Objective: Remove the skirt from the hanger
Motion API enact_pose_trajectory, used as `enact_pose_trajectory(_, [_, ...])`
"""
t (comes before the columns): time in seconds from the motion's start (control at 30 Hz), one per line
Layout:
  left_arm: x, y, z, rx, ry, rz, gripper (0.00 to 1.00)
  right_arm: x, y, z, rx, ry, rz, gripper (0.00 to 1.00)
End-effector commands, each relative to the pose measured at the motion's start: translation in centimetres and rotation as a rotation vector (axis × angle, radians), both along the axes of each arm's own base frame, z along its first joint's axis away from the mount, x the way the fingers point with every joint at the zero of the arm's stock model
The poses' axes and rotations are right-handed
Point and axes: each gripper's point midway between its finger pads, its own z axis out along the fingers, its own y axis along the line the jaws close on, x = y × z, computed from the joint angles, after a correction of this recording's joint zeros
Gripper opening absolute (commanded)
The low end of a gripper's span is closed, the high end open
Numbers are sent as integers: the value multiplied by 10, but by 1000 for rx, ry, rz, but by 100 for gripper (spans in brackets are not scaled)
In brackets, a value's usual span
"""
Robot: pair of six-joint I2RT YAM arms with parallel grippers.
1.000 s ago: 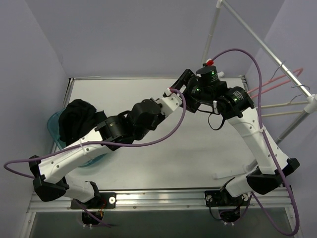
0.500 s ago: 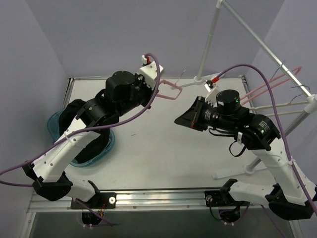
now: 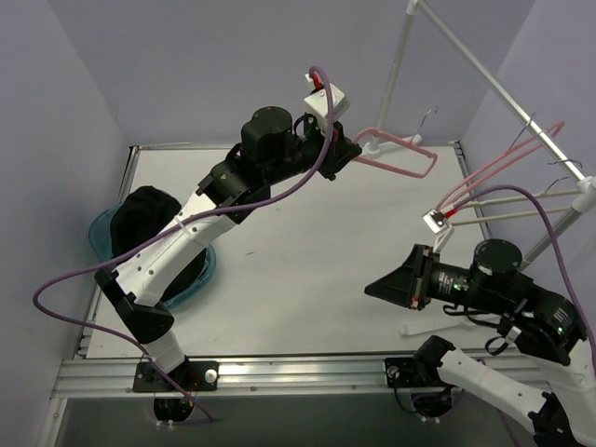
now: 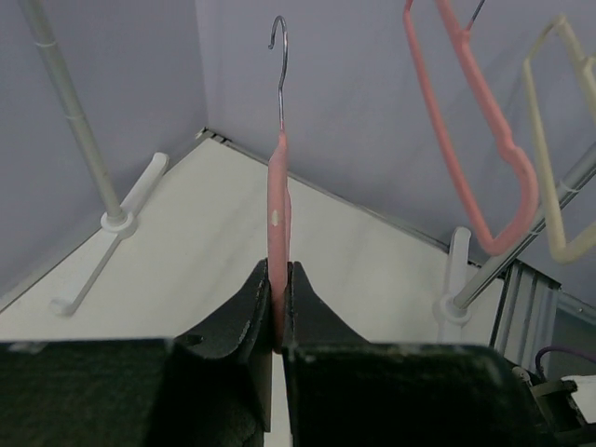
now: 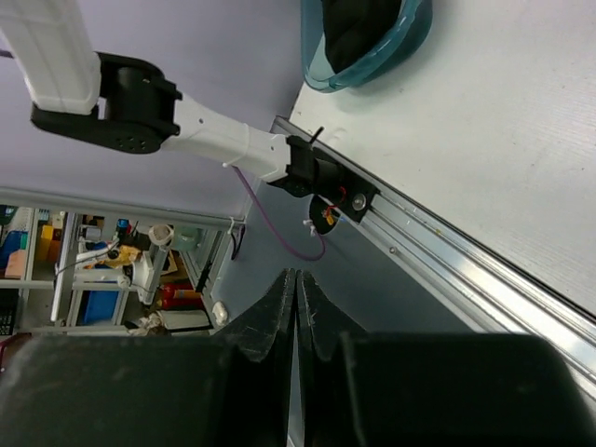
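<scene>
The black skirt point(image 3: 142, 222) lies bundled in a teal basin point(image 3: 99, 233) at the table's left edge; the right wrist view shows the skirt point(image 5: 358, 26) there too. A bare pink hanger point(image 3: 402, 155) hangs high over the back of the table, its wire hook pointing toward the rack. My left gripper point(image 3: 351, 150) is shut on this hanger point(image 4: 277, 200), with the jaws clamped flat on the pink bar. My right gripper point(image 3: 374, 288) is high at the near right, shut and empty, pointing left past the table's front rail point(image 5: 466, 270).
A clothes rack point(image 3: 494, 88) stands at the back right, its pole foot point(image 3: 376, 147) on the table. A pink hanger point(image 4: 484, 140) and a cream one point(image 4: 559, 149) hang on it. A white rack foot point(image 3: 438, 322) lies on the table near my right arm.
My left arm has swung from the table's middle to the back and lifted the pink hanger rightward toward the rack. My right gripper has closed and pulled back to the near right.
</scene>
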Motion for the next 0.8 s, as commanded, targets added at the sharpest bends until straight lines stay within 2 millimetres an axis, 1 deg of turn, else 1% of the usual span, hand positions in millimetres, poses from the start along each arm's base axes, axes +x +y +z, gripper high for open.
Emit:
enact_pose_trajectory(0.0, [-20,-2,82,-256,-142,-77,2,-15,-10,-3,9,6,11,0])
enact_pose_trajectory(0.13, [-24,3,98,-305,-162,-74,2,-18,-23,-6,-4,6,-37,0])
enact_pose_trajectory(0.17, [-26,5,103,-324,-171,-78,2,-20,-25,-5,1,2,-43,0])
enact_pose_trajectory(0.23, [-32,3,108,-344,-182,-111,2,-22,-29,-3,9,-3,-53,0])
enact_pose_trajectory(0.27, [-34,4,117,-381,-201,-122,2,-22,-30,-3,12,-3,-62,0])
enact_pose_trajectory(0.37, [-39,-4,119,-408,-192,-167,2,-22,-31,-4,16,5,-69,0])
enact_pose_trajectory(0.4, [-40,-5,123,-427,-200,-180,2,-21,-31,-4,17,3,-71,0])
enact_pose_trajectory(0.47, [-44,-11,124,-453,-199,-219,2,-21,-31,-4,22,3,-72,0])
enact_pose_trajectory(0.53, [-45,-18,121,-461,-186,-240,2,-21,-32,-1,24,-4,-75,0])
enact_pose_trajectory(0.6, [-46,-21,122,-468,-182,-249,2,-21,-35,1,21,-12,-86,0])
enact_pose_trajectory(0.63, [-43,-30,114,-455,-163,-257,2,-21,-36,3,22,-16,-90,0])
enact_pose_trajectory(0.67, [-44,-32,116,-457,-160,-265,2,-21,-37,3,19,-17,-94,0])
enact_pose_trajectory(0.77, [-43,-48,103,-443,-124,-284,2,-22,-41,5,13,-25,-108,0])
